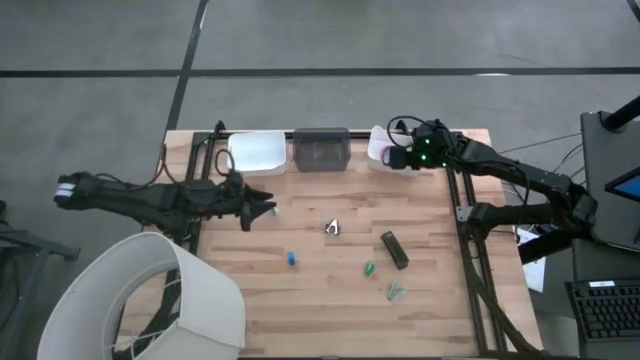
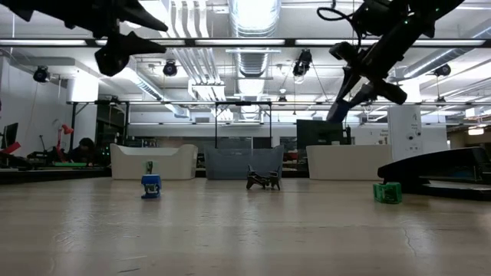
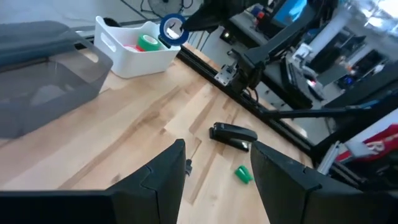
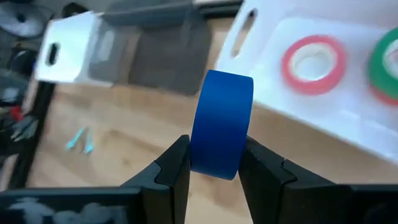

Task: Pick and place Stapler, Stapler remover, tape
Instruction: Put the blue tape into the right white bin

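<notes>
My right gripper [image 4: 214,146] is shut on the blue tape roll [image 4: 222,118] and hovers by the rim of the far-right white bin [image 4: 323,121]. That bin holds a pink roll [image 4: 313,56] and a green roll [image 4: 388,62]. In the high view this gripper [image 1: 400,156] sits at the table's far right. My left gripper [image 1: 268,208] [image 3: 217,152] is open and in the air over the left part of the table. The black stapler [image 1: 394,250] [image 3: 232,135] and the silvery stapler remover [image 1: 332,228] lie on the wood. My right gripper pinches the blue roll between its two fingers, one on each flat side, at the part of the ring nearest the gripper [image 4: 200,152]. The fingers [image 4: 174,165] come slanting down from the table's right. The roll stands on edge, lifted clear, its far part sticking out past the fingertips.
Along the far edge stand a white bin [image 1: 257,152] and a grey bin [image 1: 320,150]. A small blue object [image 1: 291,258], a small green object [image 1: 369,269] and teal claw-shaped pieces [image 1: 396,291] lie on the near half. A white lampshade-like thing [image 1: 150,300] covers the near-left corner.
</notes>
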